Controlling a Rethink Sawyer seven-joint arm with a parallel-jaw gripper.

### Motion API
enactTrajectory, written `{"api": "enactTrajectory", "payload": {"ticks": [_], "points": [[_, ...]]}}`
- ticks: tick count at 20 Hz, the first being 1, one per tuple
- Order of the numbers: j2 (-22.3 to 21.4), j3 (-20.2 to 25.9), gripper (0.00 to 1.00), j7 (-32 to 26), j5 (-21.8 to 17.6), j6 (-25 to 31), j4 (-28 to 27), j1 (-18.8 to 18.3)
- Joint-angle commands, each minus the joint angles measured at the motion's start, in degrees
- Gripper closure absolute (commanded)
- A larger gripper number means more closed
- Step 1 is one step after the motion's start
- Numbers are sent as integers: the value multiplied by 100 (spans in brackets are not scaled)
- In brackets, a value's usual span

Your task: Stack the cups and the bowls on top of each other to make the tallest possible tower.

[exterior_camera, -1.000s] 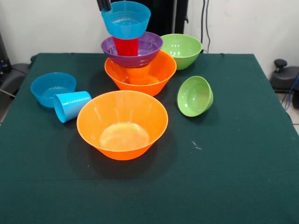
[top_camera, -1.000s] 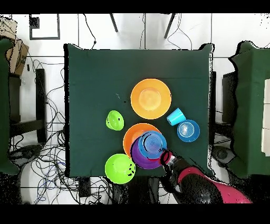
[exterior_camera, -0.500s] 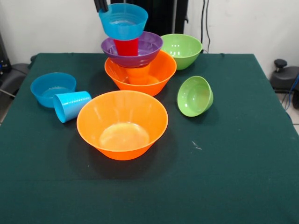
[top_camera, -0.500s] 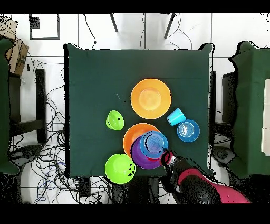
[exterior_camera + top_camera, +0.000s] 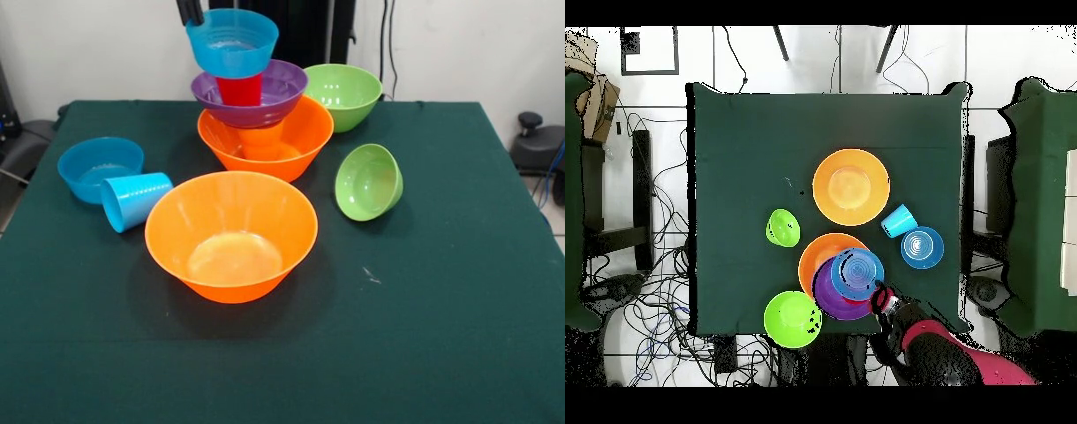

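Topmost small blue bowl [image 5: 232, 41] and hand [image 5: 191, 11], both slightly leftward in front view since earlier.

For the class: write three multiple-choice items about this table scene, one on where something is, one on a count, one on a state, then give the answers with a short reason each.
1. Where is the red cup?
A. Inside the purple bowl, under a small blue bowl
B. Lying beside the near orange bowl
C. Inside the large green bowl

2. How many green bowls are on the table?
A. One
B. Two
C. Four

3. How does the light blue cup sit?
A. Upright on its base
B. On its side on the cloth
C. Upside down in a bowl

Answers:
1. A: the front view shows red between the purple bowl and the blue bowl on top of the tower.
2. B: a large green bowl stands behind the tower, and a small green bowl is tipped on its edge.
3. B: its open mouth faces sideways, next to the other small blue bowl.
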Motion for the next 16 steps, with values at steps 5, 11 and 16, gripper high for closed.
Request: {"api": "enactTrajectory", "payload": {"ticks": [5, 11, 16], "points": [[113, -156, 100, 502, -272, -376, 202, 364], [27, -171, 100, 574, -249, -474, 333, 413], [-5, -181, 100, 600, -231, -505, 403, 411]]}}
